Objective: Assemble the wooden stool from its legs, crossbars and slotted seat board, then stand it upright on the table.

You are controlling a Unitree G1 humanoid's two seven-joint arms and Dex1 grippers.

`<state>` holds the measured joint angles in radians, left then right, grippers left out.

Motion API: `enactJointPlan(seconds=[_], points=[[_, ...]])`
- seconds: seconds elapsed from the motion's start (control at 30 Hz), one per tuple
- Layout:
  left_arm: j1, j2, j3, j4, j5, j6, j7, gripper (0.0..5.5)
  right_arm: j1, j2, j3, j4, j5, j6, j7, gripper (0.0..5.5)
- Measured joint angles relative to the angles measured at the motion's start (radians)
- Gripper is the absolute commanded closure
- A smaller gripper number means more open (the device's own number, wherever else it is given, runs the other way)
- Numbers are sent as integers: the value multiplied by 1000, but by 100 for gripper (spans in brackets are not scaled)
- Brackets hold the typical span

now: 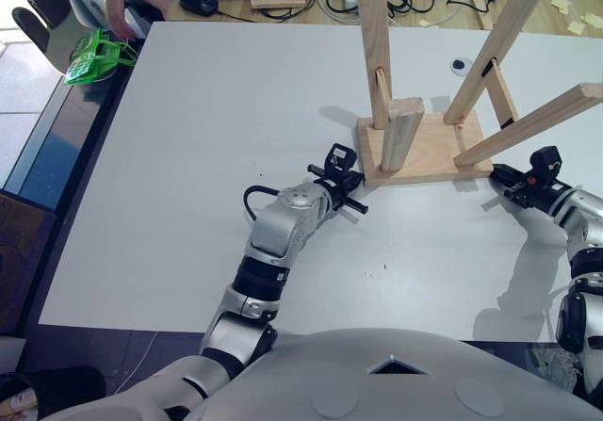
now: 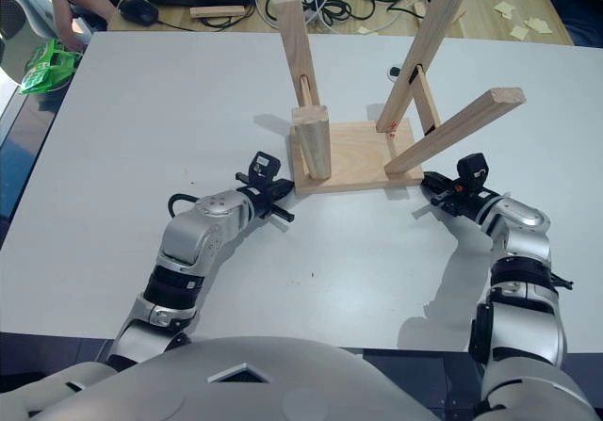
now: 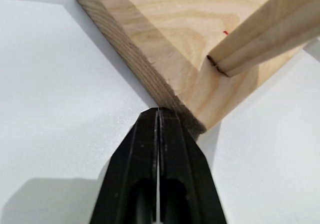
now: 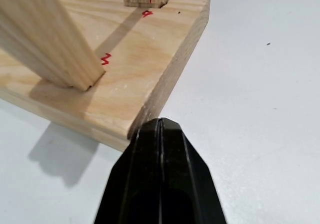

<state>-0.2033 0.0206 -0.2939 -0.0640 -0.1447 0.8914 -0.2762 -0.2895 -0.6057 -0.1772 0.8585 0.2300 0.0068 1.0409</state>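
Left end effector (image 3: 158, 115) and right end effector (image 4: 161, 125), both closed, are sitting at near corners of the seat board (image 1: 429, 148).

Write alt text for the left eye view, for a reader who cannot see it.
A wooden stool stands upside down on a white table, its seat board flat and four legs pointing up. The left gripper, shut, sits at the board's near left corner, and the right gripper, shut, at its near right corner.
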Motion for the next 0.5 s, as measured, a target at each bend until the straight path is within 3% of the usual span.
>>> enactJointPlan(seconds=[0.5], points=[[34, 62, 88, -153, -93, 73, -90, 545, 147, -27, -43, -359, 108, 228, 26, 550]])
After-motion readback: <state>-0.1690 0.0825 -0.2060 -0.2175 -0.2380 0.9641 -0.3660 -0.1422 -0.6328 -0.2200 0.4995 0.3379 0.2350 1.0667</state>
